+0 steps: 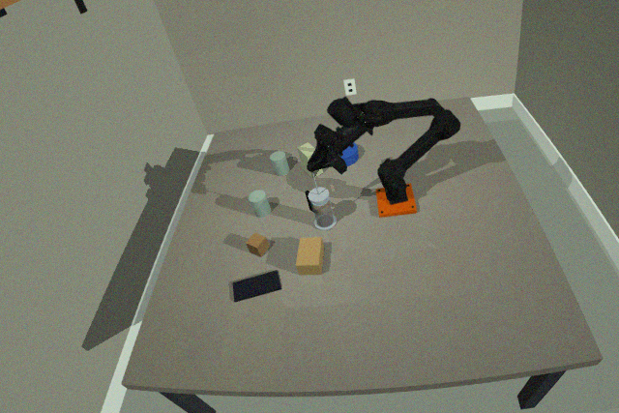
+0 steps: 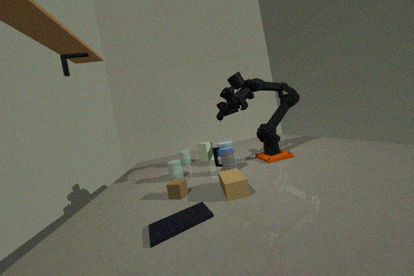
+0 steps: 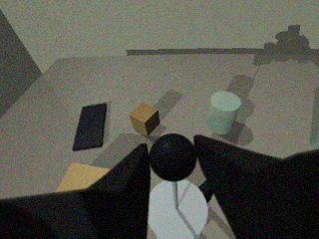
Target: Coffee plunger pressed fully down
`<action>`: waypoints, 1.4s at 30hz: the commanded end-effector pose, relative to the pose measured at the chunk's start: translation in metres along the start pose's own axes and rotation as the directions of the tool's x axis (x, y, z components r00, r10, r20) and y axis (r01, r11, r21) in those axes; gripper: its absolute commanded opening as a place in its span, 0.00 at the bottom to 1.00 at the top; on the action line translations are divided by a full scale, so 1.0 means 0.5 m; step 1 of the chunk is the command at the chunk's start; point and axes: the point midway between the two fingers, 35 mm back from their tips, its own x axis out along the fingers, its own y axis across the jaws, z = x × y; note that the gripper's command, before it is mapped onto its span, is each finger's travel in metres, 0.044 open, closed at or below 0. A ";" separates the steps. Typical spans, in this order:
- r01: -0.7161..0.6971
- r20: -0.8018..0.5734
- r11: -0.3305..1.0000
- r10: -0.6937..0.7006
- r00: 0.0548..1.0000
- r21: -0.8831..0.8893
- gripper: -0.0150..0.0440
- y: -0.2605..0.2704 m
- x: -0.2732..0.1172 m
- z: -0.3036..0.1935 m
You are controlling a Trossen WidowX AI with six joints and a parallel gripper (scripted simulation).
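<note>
Gripper: the black gripper (image 3: 172, 158) hangs above the coffee press, pointing down; its two dark fingers fill the lower part of the wrist view.
Jaws: partly closed and clamped on the plunger knob (image 3: 172, 157), one finger pressed against each side of the black ball, so the jaws stand only as wide as the knob.
Plunger: raised high. A thin pale rod (image 2: 221, 131) runs from the knob straight down to the lid; in the exterior view a long stretch of rod shows between gripper and press.
Coffee press: the press (image 1: 321, 208) stands upright on the table (image 1: 450, 298), a clear glass cylinder with a pale lid (image 3: 177, 209) and a dark handle on one side. It sits near the middle of the table, just beside the arm's orange base plate (image 1: 396, 201).
Arm: the black arm (image 1: 425, 129) rises from the base plate, bends at an elbow, and reaches over toward the press.
Nearby, cylinders: two pale green cylinders (image 1: 259, 202) stand apart from the press, on the side away from the base plate.
Nearby, boxes: a small brown cube (image 1: 257, 244) and a larger tan box (image 1: 309, 254) lie on the near side of the press.
Nearby, flat item: a dark flat slab (image 1: 255, 285) lies beyond the boxes, well apart from the press.
Behind the gripper: a blue round object (image 1: 350, 154) and a pale yellowish block (image 1: 306, 150), both partly hidden by the arm.
</note>
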 end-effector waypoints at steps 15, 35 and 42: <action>0.001 -0.006 1.000 -0.001 1.000 0.004 0.45 0.000 0.033 -0.050; 0.001 -0.006 1.000 -0.001 1.000 0.004 0.45 0.000 0.069 -0.103; 0.001 -0.005 1.000 -0.001 1.000 0.004 0.45 0.001 0.082 -0.121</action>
